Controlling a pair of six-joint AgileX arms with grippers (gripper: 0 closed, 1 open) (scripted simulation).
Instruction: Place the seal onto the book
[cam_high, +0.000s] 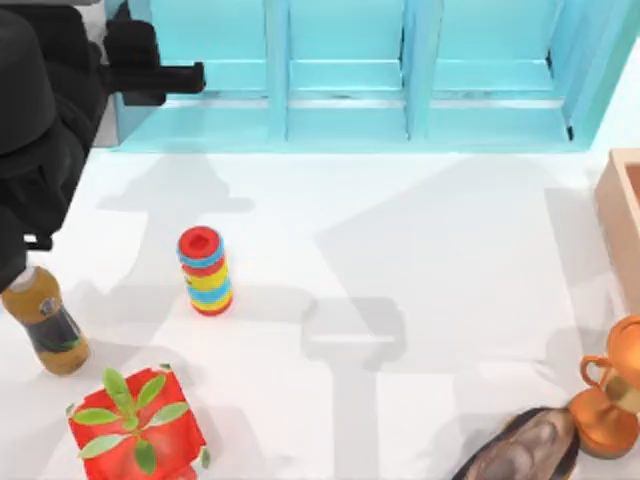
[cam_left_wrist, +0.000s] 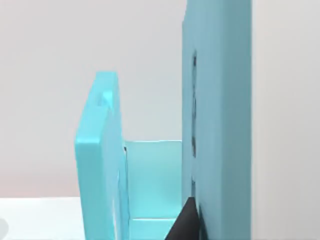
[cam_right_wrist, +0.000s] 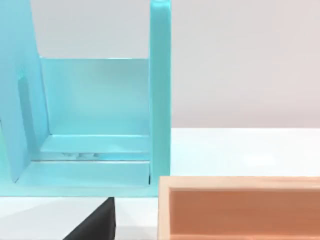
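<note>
The seal is out of view, and the book is held upright in my left gripper. My left gripper (cam_high: 193, 78) is at the table's back left, raised and pointing right along the front of the turquoise shelf unit (cam_high: 350, 90). In the left wrist view a dark piece of that gripper (cam_left_wrist: 186, 224) sits close against the blue-grey book (cam_left_wrist: 217, 100). A dark piece of my right gripper (cam_right_wrist: 96, 224) shows in the right wrist view, near the shelf unit (cam_right_wrist: 95, 125) and a wooden box (cam_right_wrist: 240, 207).
A stack of coloured rings (cam_high: 205, 272) stands left of centre. A brown bottle (cam_high: 45, 325) and a red potted plant (cam_high: 135, 425) are at the front left. A copper trophy (cam_high: 610, 400), a dark glossy oval thing (cam_high: 525, 450) and the wooden box (cam_high: 622, 220) are on the right.
</note>
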